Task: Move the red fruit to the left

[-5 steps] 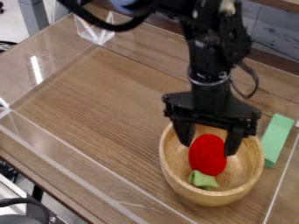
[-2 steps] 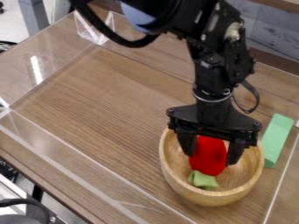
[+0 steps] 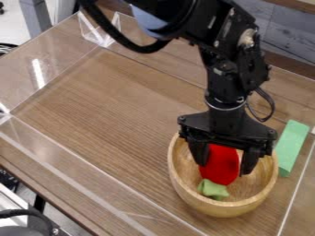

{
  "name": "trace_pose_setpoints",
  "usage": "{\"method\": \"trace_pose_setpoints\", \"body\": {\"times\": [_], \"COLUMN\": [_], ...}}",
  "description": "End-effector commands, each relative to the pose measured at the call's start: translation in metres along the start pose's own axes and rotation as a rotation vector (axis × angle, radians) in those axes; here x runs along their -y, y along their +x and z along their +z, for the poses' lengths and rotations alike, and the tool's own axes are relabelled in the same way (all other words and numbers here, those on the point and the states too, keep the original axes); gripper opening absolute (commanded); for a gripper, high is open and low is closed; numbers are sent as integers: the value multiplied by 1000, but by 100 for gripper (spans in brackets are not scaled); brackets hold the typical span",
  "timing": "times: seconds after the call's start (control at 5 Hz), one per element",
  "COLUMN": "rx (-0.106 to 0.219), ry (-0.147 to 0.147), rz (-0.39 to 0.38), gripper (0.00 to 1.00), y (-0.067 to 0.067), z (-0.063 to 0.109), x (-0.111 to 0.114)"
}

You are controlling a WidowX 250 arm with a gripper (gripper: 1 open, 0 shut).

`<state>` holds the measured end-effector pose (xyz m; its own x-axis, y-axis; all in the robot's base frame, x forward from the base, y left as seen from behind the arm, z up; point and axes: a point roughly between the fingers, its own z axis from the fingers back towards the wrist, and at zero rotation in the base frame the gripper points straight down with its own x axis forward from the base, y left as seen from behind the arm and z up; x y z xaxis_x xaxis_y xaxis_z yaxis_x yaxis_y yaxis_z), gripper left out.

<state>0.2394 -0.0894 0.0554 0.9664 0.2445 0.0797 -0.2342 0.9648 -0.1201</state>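
Observation:
The red fruit (image 3: pixel 223 165) lies in a wooden bowl (image 3: pixel 186 185) at the right of the table, its light green leafy end (image 3: pixel 215 189) pointing toward the front. My gripper (image 3: pixel 224 162) hangs straight down into the bowl. Its black fingers (image 3: pixel 197 155) stand open on either side of the fruit and hide the fruit's edges. Whether the pads touch the fruit cannot be told.
A flat light-green block (image 3: pixel 293 146) lies on the table just right of the bowl. Clear plastic walls (image 3: pixel 50 69) fence the wooden tabletop (image 3: pixel 105 111), which stretches out to the left of the bowl.
The gripper has come down lower into the bowl, so its fingers now reach further around the red fruit. The fruit and bowl have stayed in place.

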Motion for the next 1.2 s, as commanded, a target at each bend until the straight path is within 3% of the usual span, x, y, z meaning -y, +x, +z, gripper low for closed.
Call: {"method": "trace_pose_setpoints", "body": {"times": [0.0,1.0], "rx": [20,26], "ry": [-13,-23], "rz": [-7,-2], "gripper": [100,100], "y": [3,9], "z": [3,6], "x": [5,8]}}
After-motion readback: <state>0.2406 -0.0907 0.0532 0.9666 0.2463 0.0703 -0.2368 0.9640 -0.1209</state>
